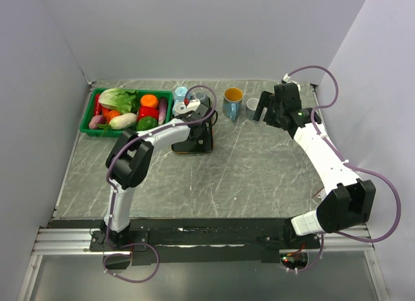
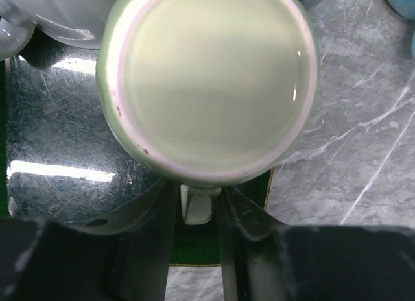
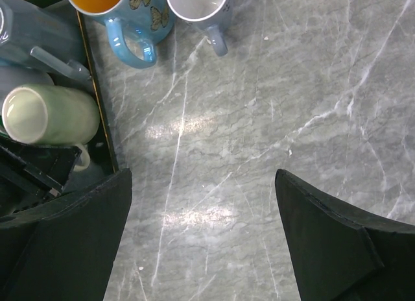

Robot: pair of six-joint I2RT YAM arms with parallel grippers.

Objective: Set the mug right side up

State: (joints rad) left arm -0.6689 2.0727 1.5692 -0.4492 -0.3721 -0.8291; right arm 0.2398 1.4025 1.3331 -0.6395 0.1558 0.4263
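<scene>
A pale green mug (image 2: 207,80) fills the left wrist view with one round end toward the camera. Its handle (image 2: 196,207) sits between the fingers of my left gripper (image 2: 196,197), which is closing on it. In the right wrist view the mug (image 3: 48,114) stands upside down in the black tray (image 3: 97,87). In the top view the left gripper (image 1: 194,111) is at the mug in the tray (image 1: 192,140). My right gripper (image 3: 202,178) is open and empty over bare table, near the back right (image 1: 262,109).
A blue butterfly mug with an orange inside (image 1: 232,101) and a small white mug (image 1: 253,107) stand upright at the back. A green basket of vegetables (image 1: 87,116) is at the back left, a light blue cup (image 1: 181,93) beside it. Grey walls enclose the table.
</scene>
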